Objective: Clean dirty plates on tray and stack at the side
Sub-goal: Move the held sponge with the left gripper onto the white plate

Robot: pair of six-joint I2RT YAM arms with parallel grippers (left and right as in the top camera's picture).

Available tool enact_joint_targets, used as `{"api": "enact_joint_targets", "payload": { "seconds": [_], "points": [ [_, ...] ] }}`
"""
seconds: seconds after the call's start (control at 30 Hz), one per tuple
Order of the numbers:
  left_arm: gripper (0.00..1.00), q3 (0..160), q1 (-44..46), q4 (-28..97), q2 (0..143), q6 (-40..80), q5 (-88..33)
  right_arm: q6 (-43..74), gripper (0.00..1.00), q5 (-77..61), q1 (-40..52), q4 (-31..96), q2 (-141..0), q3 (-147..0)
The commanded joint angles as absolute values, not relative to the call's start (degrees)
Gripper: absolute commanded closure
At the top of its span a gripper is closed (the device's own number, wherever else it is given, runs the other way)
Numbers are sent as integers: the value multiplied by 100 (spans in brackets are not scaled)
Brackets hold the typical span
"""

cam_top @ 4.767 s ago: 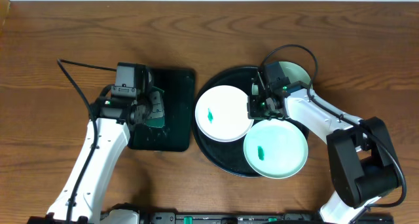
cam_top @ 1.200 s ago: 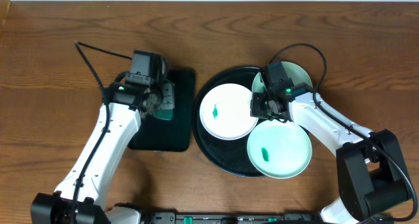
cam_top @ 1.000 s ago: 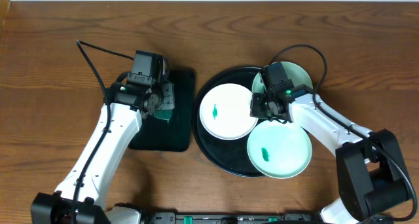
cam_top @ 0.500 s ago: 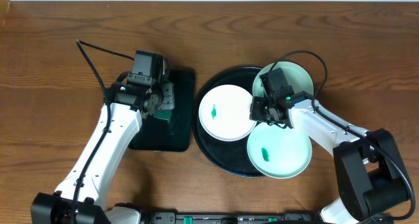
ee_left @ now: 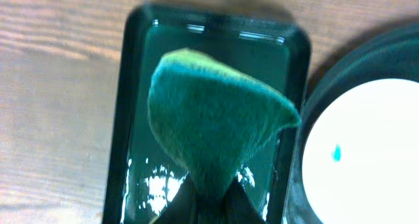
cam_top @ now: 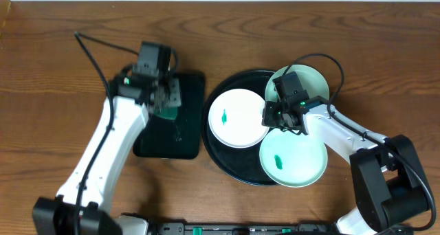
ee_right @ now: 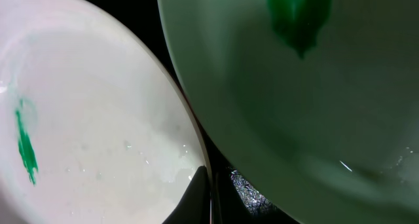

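- Sponge (ee_left: 216, 129), clear only from the left wrist, pinched in left claw (ee_left: 208, 201) beside round tray (cam_top: 230, 165).
- Right claw (ee_right: 209, 188) clenched at white plate (ee_right: 85, 119) rim on that tray.
- Wooden table (cam_top: 55, 56) beneath.

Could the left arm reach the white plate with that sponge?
Probably yes. The left pincer holds the sponge over the small tray, right beside the white plate; its near side lies bare, and the right pincer is at the far rim.
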State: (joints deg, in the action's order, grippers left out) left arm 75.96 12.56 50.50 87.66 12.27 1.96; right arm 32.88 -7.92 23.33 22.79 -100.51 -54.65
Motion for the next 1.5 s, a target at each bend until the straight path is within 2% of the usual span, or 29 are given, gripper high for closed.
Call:
{"api": "enact_joint_targets", "payload": {
  "seconds": [0.0,0.1,0.5,0.97,1.13,1.47],
  "points": [
    [93,8615,1267,5570,9393,1321,255,3382,99,-799,2375,2244,-10077,-5441],
    [93,9146,1302,6038,9887,1323,104,3380,99,-799,2373,2215,-10077,-5441],
    [93,8934,1885,6075,10193,1664,-556,3380,99,-799,2375,2200,-10077,-5441],
    [93,8123,2840,4877,10193,2735,-537,3378,99,-799,2373,2200,-10077,-5441],
    [92,7592,2923,4195,10197,2740,-532,3380,99,-799,2375,2200,-10077,-5441],
    [92,7216,2923,3638,10294,2735,-353,3380,99,-799,2375,2200,-10077,-5441]
  ]
}}
